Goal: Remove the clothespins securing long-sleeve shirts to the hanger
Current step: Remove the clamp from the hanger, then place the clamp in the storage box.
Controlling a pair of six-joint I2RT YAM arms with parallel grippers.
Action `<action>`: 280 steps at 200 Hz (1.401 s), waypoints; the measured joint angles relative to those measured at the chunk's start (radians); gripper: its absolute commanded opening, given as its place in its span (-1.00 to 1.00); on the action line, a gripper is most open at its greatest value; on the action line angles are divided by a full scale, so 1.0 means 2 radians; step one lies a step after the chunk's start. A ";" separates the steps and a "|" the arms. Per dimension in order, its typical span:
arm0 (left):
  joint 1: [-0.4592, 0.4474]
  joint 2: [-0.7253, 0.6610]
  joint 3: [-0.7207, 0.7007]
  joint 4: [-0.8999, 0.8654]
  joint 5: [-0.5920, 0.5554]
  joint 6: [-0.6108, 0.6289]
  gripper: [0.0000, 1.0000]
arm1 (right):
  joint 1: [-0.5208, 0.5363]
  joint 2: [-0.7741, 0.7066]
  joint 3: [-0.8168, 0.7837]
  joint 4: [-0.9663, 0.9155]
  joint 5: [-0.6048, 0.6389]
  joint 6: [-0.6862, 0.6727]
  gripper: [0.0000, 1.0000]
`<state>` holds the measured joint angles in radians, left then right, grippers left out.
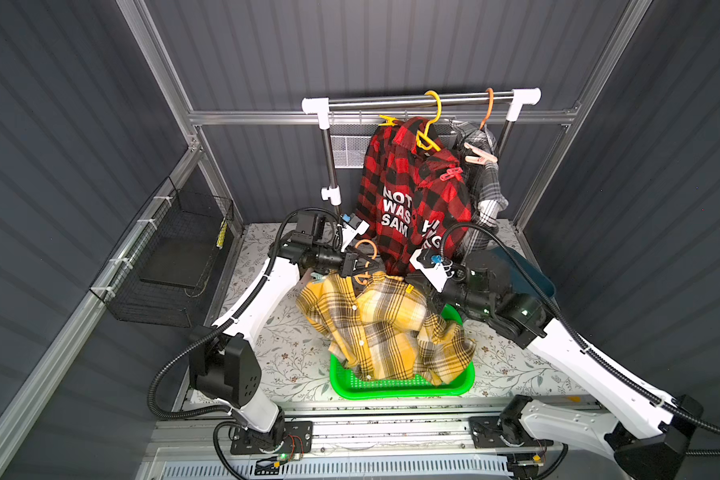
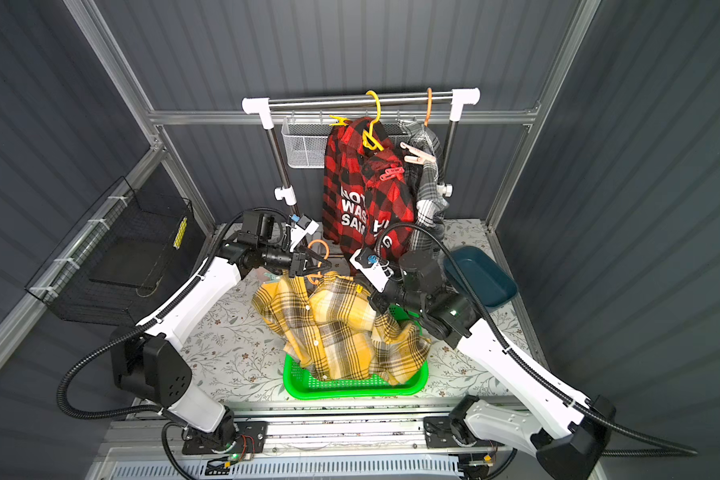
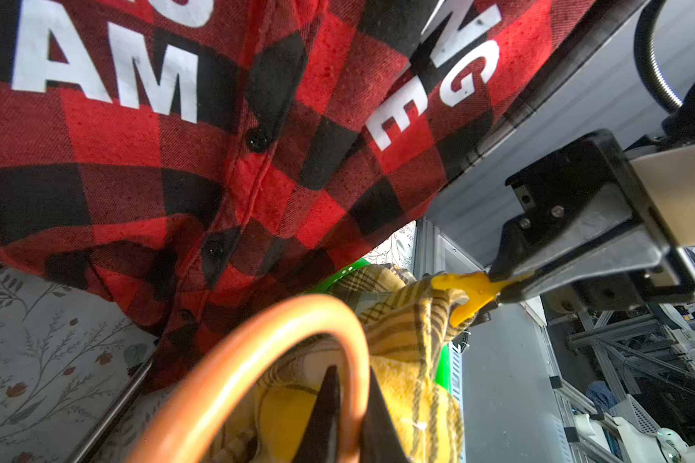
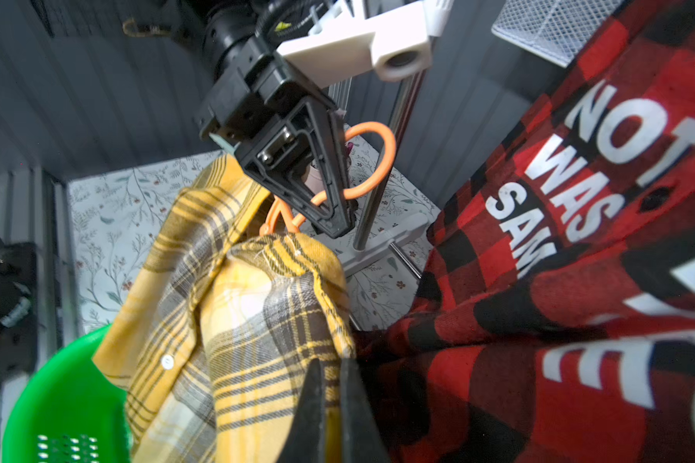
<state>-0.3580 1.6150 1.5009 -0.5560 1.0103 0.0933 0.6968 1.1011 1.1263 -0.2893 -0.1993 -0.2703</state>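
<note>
Gripping orange hanger [image 4: 382, 160], left pincer [image 4: 335, 225] sits beside red shirt [image 1: 395, 183] hem; right pincer [image 3: 502, 286] pinches yellow clothespin [image 3: 464, 292].

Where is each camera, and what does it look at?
Both top views: high in front, looking down on the rail, green basket and both arms.
Left wrist: on the left arm, looking past the left gripper, shut on the orange hanger, at the right gripper pinching a yellow clothespin.
Right wrist: on the right arm, looking over its own fingertips at the left gripper.
Shared: both wrist views show the yellow plaid shirt.
</note>
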 measured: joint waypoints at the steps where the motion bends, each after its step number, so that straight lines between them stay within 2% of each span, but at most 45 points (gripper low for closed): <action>1: 0.000 0.000 0.000 0.000 0.000 0.000 -1.00 | 0.000 0.000 0.000 0.000 0.000 0.001 -1.00; 46: 0.000 0.000 -0.001 0.000 -0.010 0.001 -1.00 | 0.000 -0.023 0.024 -0.033 0.024 0.033 -1.00; 74: 0.000 0.000 -0.008 0.006 -0.021 0.001 -1.00 | 0.000 -0.066 0.030 -0.075 0.046 0.071 -1.00; 125: 0.002 0.000 -0.029 0.041 -0.039 -0.011 -1.00 | -0.001 -0.195 -0.032 -0.172 0.103 0.191 -1.00; 144: 0.003 0.000 -0.033 0.051 -0.043 -0.016 -1.00 | -0.013 -0.217 -0.054 -0.216 0.134 0.239 -1.00; 158: 0.003 0.000 -0.036 0.058 -0.046 -0.019 -1.00 | -0.049 -0.213 -0.059 -0.247 0.147 0.271 -1.00; 184: 0.003 0.000 -0.037 0.078 -0.047 -0.034 -1.00 | -0.174 -0.182 -0.058 -0.281 0.146 0.315 -1.00; 235: 0.003 -0.004 -0.054 0.112 -0.047 -0.055 -1.00 | -0.389 -0.133 -0.057 -0.264 0.104 0.325 -1.00; 258: 0.003 -0.004 -0.054 0.121 -0.047 -0.058 -1.00 | -0.448 -0.117 -0.064 -0.218 0.099 0.328 -1.00; 280: 0.003 -0.004 -0.054 0.125 -0.047 -0.059 -1.00 | -0.474 -0.078 -0.072 -0.165 0.103 0.332 -1.00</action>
<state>-0.3515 1.6073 1.3922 -0.3054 0.9169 -0.0242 -0.2520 0.9459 0.9829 -0.6201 0.0063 0.3931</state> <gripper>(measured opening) 0.103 0.069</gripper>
